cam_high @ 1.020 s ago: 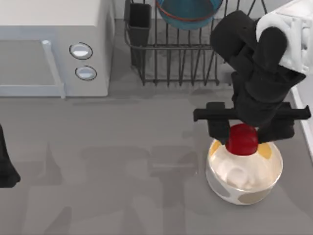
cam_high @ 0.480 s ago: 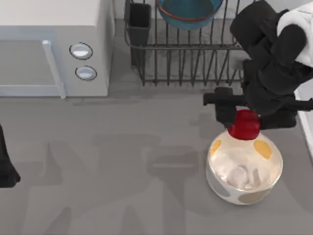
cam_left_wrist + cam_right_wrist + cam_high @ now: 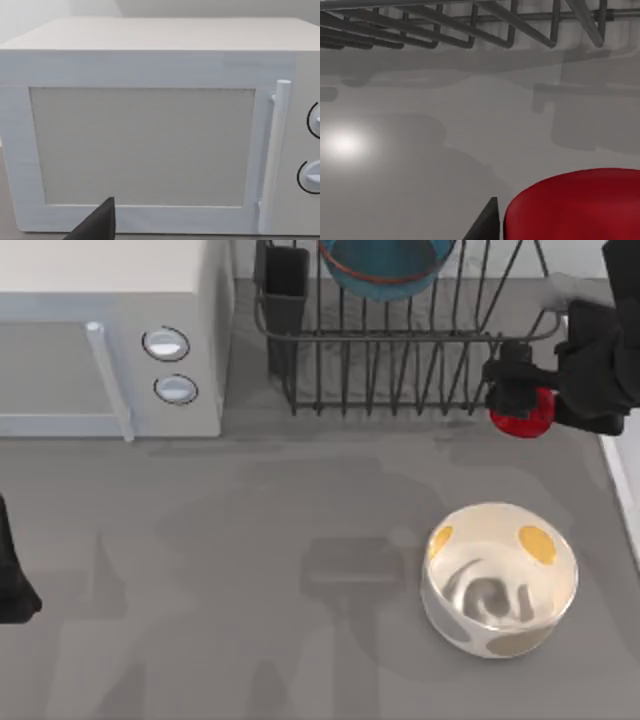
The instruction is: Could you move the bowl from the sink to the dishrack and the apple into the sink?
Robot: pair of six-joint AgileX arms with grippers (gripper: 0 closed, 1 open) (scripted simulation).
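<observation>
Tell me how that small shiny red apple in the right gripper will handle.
The small shiny red apple is round, so it would probably roll once released. Its glossy skin may slip between the right gripper fingers. It looks rigid and likely light.

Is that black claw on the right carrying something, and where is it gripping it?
Yes. The right gripper holds the apple, its fingers closed on the fruit's upper part, near the dishrack.

The bowl (image 3: pixel 385 265) in the dishrack (image 3: pixel 400 350) is cut off by the top view's upper edge; the right gripper (image 3: pixel 525 400) hides part of the apple (image 3: pixel 522 421), its arm cut by the right edge; the sink's rim (image 3: pixel 625 490) barely shows there.
</observation>
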